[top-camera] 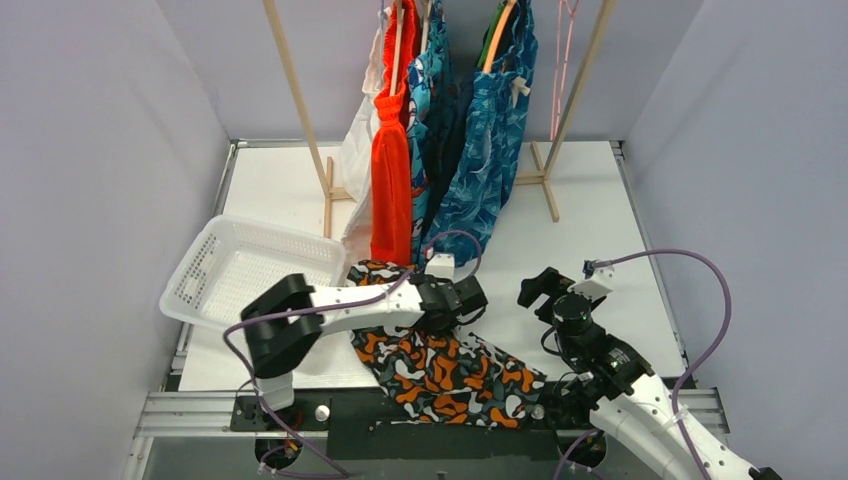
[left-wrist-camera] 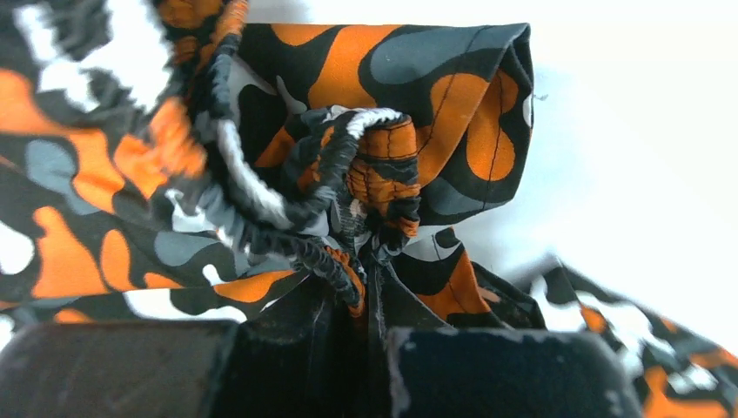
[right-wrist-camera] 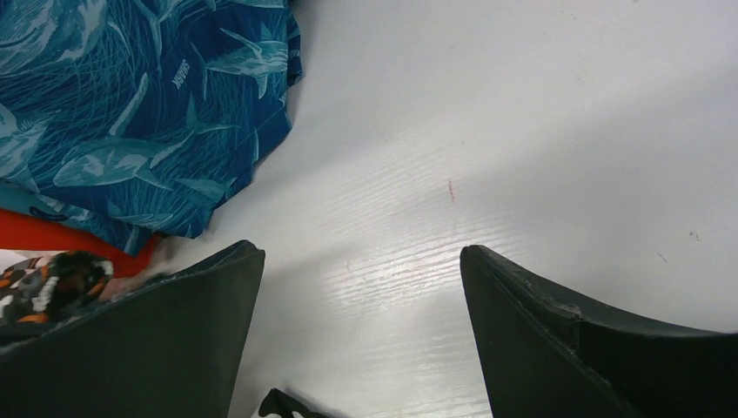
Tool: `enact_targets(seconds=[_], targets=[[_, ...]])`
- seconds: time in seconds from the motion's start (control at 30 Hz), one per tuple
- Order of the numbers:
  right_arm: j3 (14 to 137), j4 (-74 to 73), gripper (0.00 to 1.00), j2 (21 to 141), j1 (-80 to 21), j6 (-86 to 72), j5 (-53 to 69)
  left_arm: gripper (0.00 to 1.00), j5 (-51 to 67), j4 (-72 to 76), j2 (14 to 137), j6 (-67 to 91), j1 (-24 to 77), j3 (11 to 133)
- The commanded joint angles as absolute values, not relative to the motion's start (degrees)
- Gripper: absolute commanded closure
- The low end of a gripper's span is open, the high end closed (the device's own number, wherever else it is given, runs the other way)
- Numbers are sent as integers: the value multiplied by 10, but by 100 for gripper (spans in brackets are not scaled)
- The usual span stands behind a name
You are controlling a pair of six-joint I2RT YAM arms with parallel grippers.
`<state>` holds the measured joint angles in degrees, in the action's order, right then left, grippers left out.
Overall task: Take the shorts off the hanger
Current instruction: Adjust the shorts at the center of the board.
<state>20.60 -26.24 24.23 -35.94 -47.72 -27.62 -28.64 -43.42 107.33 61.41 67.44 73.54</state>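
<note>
We can read only one word. In the right wrist view, the teal shorts with shark print (right-wrist-camera: 113, 131) carry small pale letters, turned on their side, which we read as "SHARK", between the printed sharks. In the top view the same shorts (top-camera: 492, 150) are too small for reading any letters.

Orange, black, white camouflage shorts (top-camera: 440, 365)

top view: rack (top-camera: 302, 110) tops & hung shorts (top-camera: 480, 150) waistbands cut off by top edge; left arm (top-camera: 350, 305) hides mid pt of camo shorts (top-camera: 440, 365). left wrist: camo shorts blurred up close, run off frame. right wrist: shark shorts (right-wrist-camera: 130, 113) cut off top-left; orange shorts (right-wrist-camera: 52, 235) just a sliver; right end effector (right-wrist-camera: 361, 331) fingers cut off at btm.
</note>
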Motion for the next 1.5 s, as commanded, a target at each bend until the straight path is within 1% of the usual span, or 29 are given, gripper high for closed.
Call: enact_targets(seconds=[0.0, 0.17, 0.23, 0.4, 0.47, 0.53, 0.63, 0.77, 0.87, 0.97, 1.0, 1.1, 1.17, 1.2, 1.33, 1.47], targets=[[229, -235, 14, 254, -355, -481, -304, 100, -350, -455, 901, 646, 684, 721], [225, -224, 13, 263, -354, -482, -299, 100, -370, -342, 714, 590, 677, 642], [224, -219, 13, 266, -353, -483, -296, 100, -374, -314, 656, 573, 671, 625], [224, -203, 13, 275, -350, -478, -287, 100, -413, -314, 581, 506, 665, 637], [224, -195, 13, 280, -349, -476, -285, 100, -433, -313, 573, 465, 665, 639], [226, -191, 13, 285, -349, -475, -283, 100, -425, -287, 573, 411, 665, 622], [229, -190, 13, 296, -349, -476, -282, 100, -332, -216, 593, 364, 665, 571], [234, -193, 13, 306, -348, -477, -283, 100, -191, -127, 651, 390, 671, 487], [235, -199, 13, 311, -347, -481, -286, 99, -143, -65, 698, 415, 689, 442], [232, -192, 13, 316, -346, -483, -284, 93, -119, -34, 752, 432, 694, 424], [232, -189, 13, 319, -345, -484, -282, 88, -121, -35, 771, 435, 696, 427], [235, -180, 13, 331, -343, -479, -273, 63, -141, -60, 806, 444, 698, 451], [240, -178, 13, 340, -342, -477, -269, 48, -156, -79, 818, 445, 698, 467], [242, -178, 12, 346, -342, -477, -267, 42, -162, -87, 821, 445, 698, 473], [248, -179, 12, 365, -338, -471, -252, 27, -172, -122, 838, 454, 698, 487], [251, -179, 11, 381, -334, -471, -241, 24, -158, -156, 867, 446, 701, 499]])
